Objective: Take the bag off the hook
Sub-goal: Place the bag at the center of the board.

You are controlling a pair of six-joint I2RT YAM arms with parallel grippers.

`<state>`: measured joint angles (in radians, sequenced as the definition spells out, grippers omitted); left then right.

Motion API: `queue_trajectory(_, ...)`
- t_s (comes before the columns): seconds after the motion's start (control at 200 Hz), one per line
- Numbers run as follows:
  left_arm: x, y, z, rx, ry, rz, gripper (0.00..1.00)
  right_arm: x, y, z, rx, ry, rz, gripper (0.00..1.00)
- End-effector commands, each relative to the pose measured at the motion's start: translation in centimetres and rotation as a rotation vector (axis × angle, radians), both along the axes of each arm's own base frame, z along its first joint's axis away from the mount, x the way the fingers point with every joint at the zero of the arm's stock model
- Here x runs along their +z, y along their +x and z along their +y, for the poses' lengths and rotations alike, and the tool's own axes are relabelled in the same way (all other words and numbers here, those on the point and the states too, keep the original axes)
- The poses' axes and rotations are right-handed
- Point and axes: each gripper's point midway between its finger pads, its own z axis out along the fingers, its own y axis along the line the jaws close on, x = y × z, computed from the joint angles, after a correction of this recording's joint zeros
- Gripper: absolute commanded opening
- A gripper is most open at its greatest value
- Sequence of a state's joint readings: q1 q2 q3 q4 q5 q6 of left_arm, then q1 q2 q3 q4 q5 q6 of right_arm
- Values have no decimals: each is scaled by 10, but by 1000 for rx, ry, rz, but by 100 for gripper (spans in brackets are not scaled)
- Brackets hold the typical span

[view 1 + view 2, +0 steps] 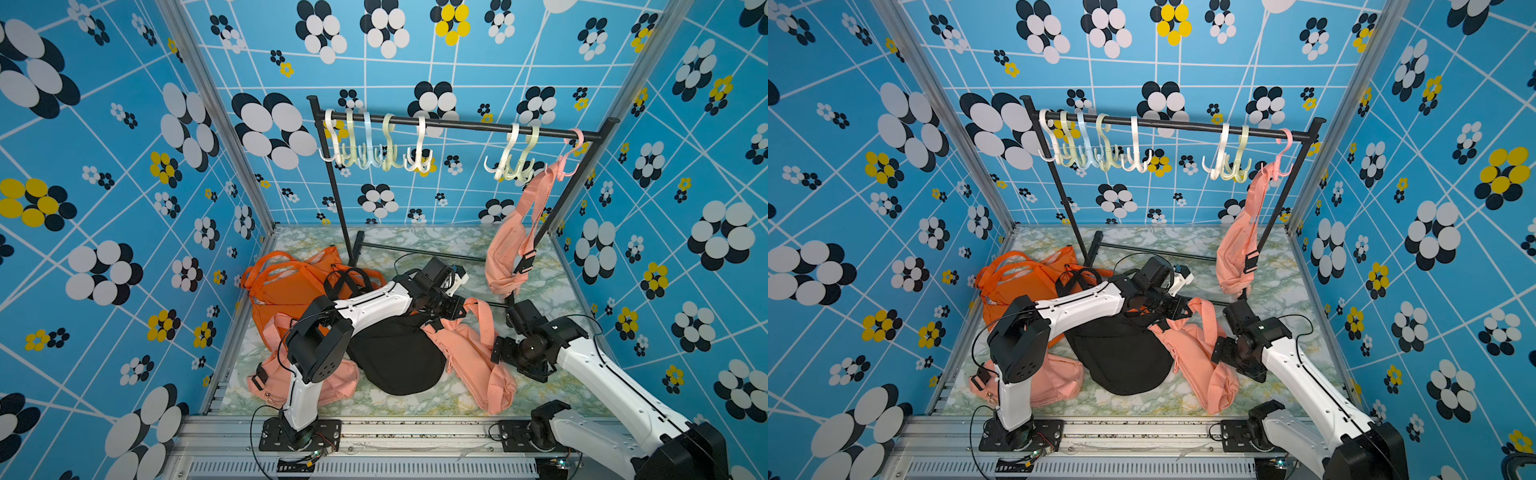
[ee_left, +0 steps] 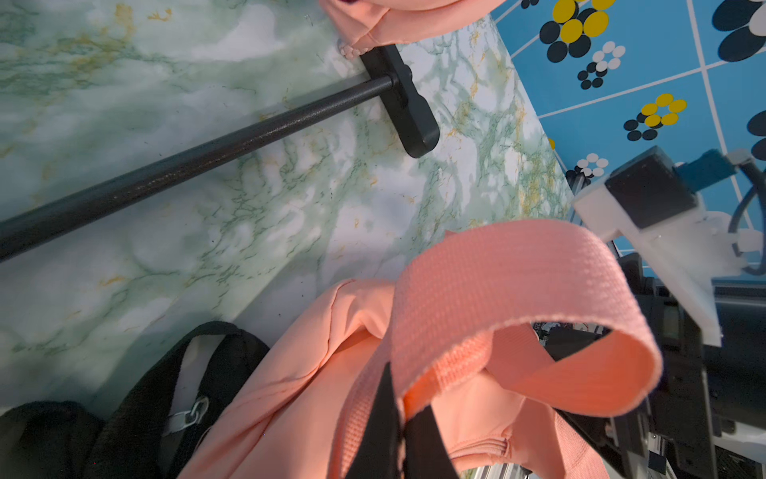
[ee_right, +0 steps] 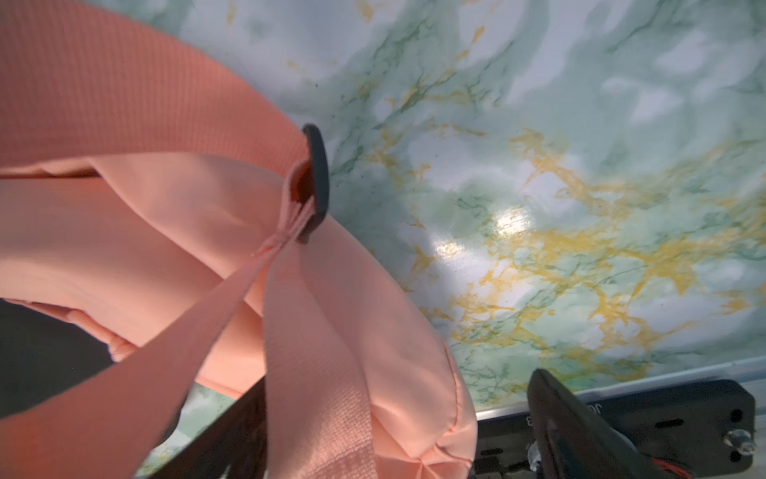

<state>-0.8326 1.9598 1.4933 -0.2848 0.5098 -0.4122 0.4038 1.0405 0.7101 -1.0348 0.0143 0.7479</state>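
Note:
A pink bag (image 1: pixel 505 245) (image 1: pixel 1235 249) hangs by its strap from the pink hook (image 1: pixel 571 153) (image 1: pixel 1281 156) at the right end of the black rail (image 1: pixel 457 124). Neither gripper touches it. Below it, a second pink bag (image 1: pixel 478 365) (image 1: pixel 1204 370) (image 2: pixel 290 394) (image 3: pixel 166 232) lies on the marble table. My left gripper (image 1: pixel 455 309) (image 1: pixel 1177 309) (image 2: pixel 400 435) is shut on that bag's strap (image 2: pixel 518 282), holding a loop of it up. My right gripper (image 1: pixel 500 351) (image 1: pixel 1221 349) (image 3: pixel 393 431) stands open low beside the same bag, with strap and a bag corner loose between its fingers (image 3: pixel 555 423).
A black bag (image 1: pixel 399 361), an orange bag (image 1: pixel 286 282) and another pink bag (image 1: pixel 340 382) lie piled on the table's left and middle. Several empty pastel hooks (image 1: pixel 374 145) hang along the rail. The rack's base bar (image 2: pixel 207 153) and foot (image 2: pixel 410 112) rest on the table.

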Motion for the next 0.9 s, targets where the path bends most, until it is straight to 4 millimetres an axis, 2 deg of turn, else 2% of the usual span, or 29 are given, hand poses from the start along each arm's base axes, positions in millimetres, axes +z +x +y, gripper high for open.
queue_trajectory(0.0, 2, 6, -1, 7, -12, 11, 0, -15, -6, 0, -44, -38, 25, 92)
queue_trajectory(0.155, 0, 8, 1, 11, -3, 19, 0, -44, -8, 16, -59, 21, 65, 75)
queue_trajectory(0.245, 0, 11, 4, 20, 2, 22, 0, -55, -4, 20, -75, 38, 54, 51)
queue_trajectory(0.38, 3, 14, 8, 30, 6, 19, 0, -52, 14, 10, -73, -26, 18, 21)
queue_trajectory(0.49, 4, 13, 11, 32, 15, 14, 0, -45, 34, -5, -94, -49, -6, 6)
queue_trajectory(0.605, 6, 11, 12, 36, 15, 15, 0, -45, 59, -23, -146, -52, -28, 3)
queue_trajectory(0.725, 9, 9, 13, 37, 10, 20, 0, -41, 96, -32, -168, -50, -72, 3)
queue_trajectory(0.855, 11, 3, 13, 27, 30, 6, 0, -28, 133, -32, -155, -43, -135, 11)
queue_trajectory(0.895, 10, 2, 15, 29, 50, -9, 0, -22, 139, -32, -149, -42, -157, 18)
